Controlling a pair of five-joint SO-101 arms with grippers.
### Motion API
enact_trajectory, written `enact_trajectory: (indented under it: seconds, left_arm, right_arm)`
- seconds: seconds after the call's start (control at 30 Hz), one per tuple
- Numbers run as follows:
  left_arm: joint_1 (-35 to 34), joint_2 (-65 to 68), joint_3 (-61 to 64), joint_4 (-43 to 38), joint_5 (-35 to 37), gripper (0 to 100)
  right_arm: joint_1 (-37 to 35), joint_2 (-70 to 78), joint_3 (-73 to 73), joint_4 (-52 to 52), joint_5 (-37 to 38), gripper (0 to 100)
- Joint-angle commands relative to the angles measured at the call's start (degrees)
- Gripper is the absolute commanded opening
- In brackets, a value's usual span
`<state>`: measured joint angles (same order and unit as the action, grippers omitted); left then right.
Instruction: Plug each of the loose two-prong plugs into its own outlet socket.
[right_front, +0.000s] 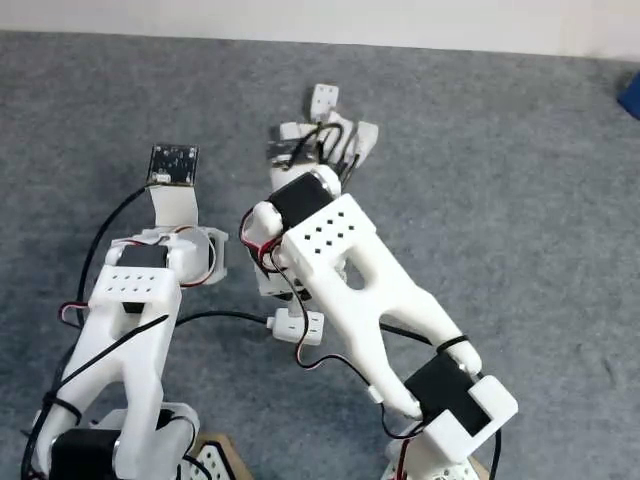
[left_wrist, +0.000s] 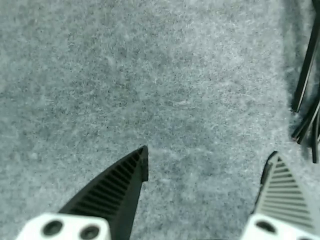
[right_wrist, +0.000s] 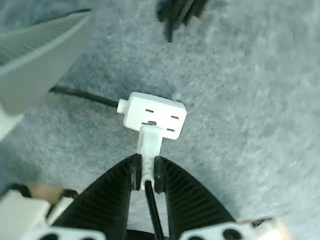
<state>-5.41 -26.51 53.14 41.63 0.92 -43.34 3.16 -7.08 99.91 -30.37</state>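
In the right wrist view my right gripper (right_wrist: 146, 165) is shut on a small white two-prong plug (right_wrist: 149, 142) with a black cord running back between the fingers. The plug's front end meets the face of a white outlet block (right_wrist: 156, 115) that has several slots. Its prongs are hidden. A black cable (right_wrist: 82, 94) leaves the block's side. From above, the right gripper (right_front: 320, 140) is near the middle of the picture, short of the far white parts. My left gripper (left_wrist: 209, 155) stands open over bare grey carpet with nothing between its fingers.
The white outlet block (right_front: 298, 327) on its black cable lies between the two arms. A small white piece (right_front: 323, 100) lies beyond the right gripper. Loose black wires (left_wrist: 305, 100) lie beside the left gripper. A grey ribbed shape (right_wrist: 40, 55) looms near the outlet block.
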Motion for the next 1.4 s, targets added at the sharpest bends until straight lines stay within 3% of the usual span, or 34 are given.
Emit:
enact_trajectory:
  seconds: [0.0, 0.13, 0.63, 0.97, 1.37]
  left_arm:
    - [-0.48, -0.92, -0.22, -1.14, 0.53, 36]
    - [-0.48, -0.92, -0.13, -1.14, 0.53, 36]
    - [-0.57, 3.38, -1.36, -2.20, 0.53, 36]
    - [-2.07, 4.18, -1.89, -2.29, 0.53, 36]
    - [-1.80, 4.35, -1.89, -2.29, 0.44, 36]
  right_arm:
    - [-0.22, -0.57, 0.57, 0.92, -9.05, 0.5]
    - [-0.57, -0.57, 2.33, 0.92, -11.96, 0.5]
    - [-4.88, -0.22, 2.77, -3.21, -10.90, 0.6]
    - [-4.26, -0.48, 15.08, -12.44, -9.67, 0.6]
    - [-4.26, -0.75, 9.80, -7.43, -9.05, 0.6]
